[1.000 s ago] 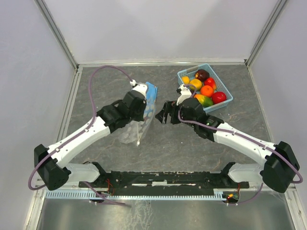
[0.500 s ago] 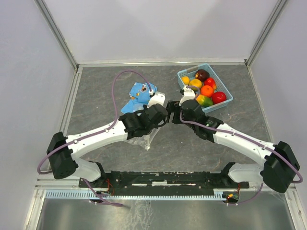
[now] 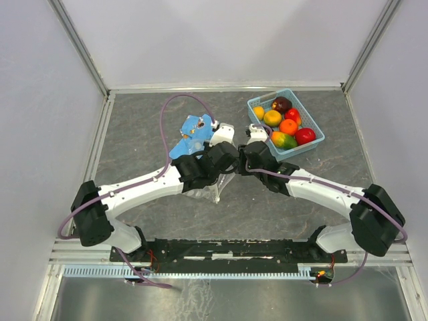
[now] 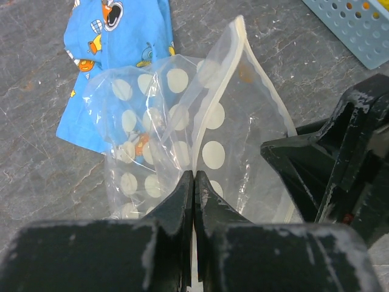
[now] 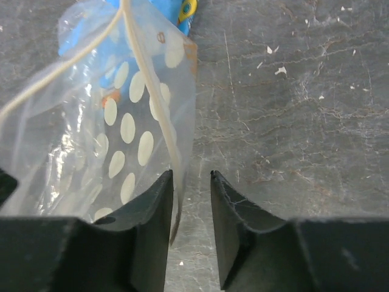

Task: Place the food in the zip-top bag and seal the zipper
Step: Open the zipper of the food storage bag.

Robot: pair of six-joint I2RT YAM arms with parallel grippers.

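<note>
Grey table: left end effector pinches zip-top bag; right end effector, narrower than before, gapped around bag rim.

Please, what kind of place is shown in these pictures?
Likely a robot lab work cell, not a home: a grey stone-look table enclosed by plain white walls, with a left arm and right arm bolted to a black rail.

Clear zip-top bag bears pale dots, cloth is blue with cartoon print, basket light blue.
</note>
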